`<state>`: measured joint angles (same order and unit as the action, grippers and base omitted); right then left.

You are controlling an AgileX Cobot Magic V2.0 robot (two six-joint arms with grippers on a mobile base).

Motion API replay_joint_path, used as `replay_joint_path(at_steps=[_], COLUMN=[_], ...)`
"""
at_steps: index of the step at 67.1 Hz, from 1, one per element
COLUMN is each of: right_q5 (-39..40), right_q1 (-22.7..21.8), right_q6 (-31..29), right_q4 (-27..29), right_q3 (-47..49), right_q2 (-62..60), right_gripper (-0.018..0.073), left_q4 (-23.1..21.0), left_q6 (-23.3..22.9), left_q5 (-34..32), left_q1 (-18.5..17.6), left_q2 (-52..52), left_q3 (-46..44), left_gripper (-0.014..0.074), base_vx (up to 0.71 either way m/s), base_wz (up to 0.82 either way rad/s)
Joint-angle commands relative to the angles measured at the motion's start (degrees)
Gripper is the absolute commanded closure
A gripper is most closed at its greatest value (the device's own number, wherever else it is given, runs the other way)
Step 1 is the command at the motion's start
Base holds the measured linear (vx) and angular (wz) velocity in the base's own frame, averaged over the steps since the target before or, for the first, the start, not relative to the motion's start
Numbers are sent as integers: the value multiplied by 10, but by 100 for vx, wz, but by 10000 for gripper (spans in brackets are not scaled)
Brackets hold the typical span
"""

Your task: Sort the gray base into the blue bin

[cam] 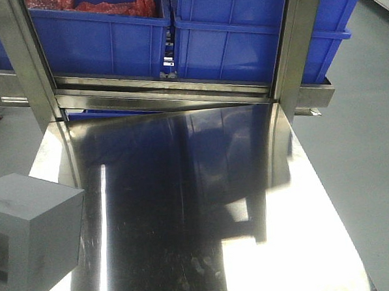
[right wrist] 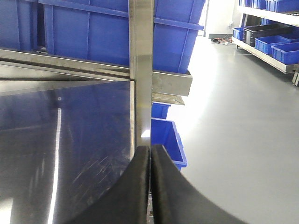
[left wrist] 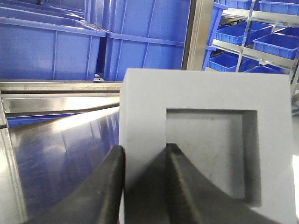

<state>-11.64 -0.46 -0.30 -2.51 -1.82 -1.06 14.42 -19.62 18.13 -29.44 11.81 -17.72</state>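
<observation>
The gray base is a matte gray cube at the lower left of the front view, over the steel table's front left corner. In the left wrist view it stands at the right, its square recess facing the camera. My left gripper is shut on its left wall, one finger on the outer face and the other inside the recess. Two deep blue bins stand side by side on the rack behind the table. The left bin holds red material and the right bin shows no contents. My right gripper is shut on nothing at the table's right edge.
The shiny steel table runs back to a steel rack with upright posts left and right. A small blue bin sits on the grey floor beside the table. Shelves of small blue bins stand far right.
</observation>
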Motion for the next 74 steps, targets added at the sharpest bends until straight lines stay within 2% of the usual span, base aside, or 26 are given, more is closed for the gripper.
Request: replay_joint_path(at_steps=[1, 30, 74], right_q5=[44, 44, 44], right_q1=[2, 2, 2], right_q6=[-4, -4, -4], right_q4=[-5, -5, -5], right_q3=[-3, -3, -3], right_q2=[-4, -4, -4], right_gripper=[564, 564, 564], left_q4=[4, 4, 4], left_q6=[-2, -2, -2], left_q5=[-67, -67, -67], left_q1=[-5, -5, -5], left_q2=[3, 3, 3], left_q3=[-19, -19, -19], left_gripper=[603, 603, 603], base_vx=[0, -4, -13], base_wz=[-1, -18, -63])
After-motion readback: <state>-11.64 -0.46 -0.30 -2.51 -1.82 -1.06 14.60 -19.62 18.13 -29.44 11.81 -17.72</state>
